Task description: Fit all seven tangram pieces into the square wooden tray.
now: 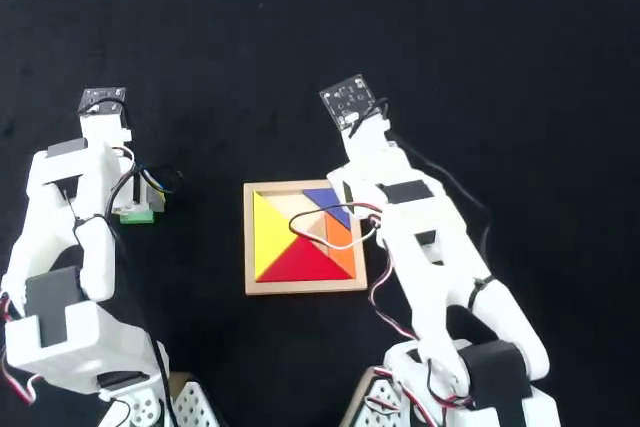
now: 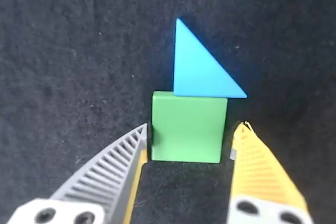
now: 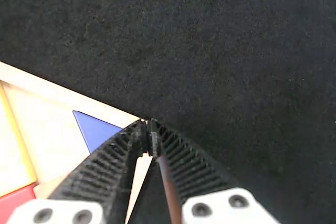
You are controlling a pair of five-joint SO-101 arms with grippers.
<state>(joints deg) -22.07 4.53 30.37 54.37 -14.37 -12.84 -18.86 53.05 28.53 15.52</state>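
Observation:
The square wooden tray (image 1: 250,247) lies mid-table holding a yellow triangle (image 1: 270,237), a red triangle (image 1: 305,260), an orange piece (image 1: 342,237) and a dark blue piece (image 1: 325,198); some bare wood shows beside them. My right gripper (image 3: 149,129) is shut with nothing in it, tips over the tray's far right corner beside the dark blue piece (image 3: 94,129). Left of the tray, a green square (image 2: 188,125) lies on the cloth between the fingers of my open left gripper (image 2: 193,128), with small gaps on both sides. A light blue triangle (image 2: 197,66) touches the square's far edge.
Black cloth covers the whole table (image 1: 500,77). The right arm (image 1: 420,237) stretches along the tray's right side and its cable hangs over the orange piece. The left arm (image 1: 70,207) stands at the left edge, with the green square (image 1: 135,214) beside it.

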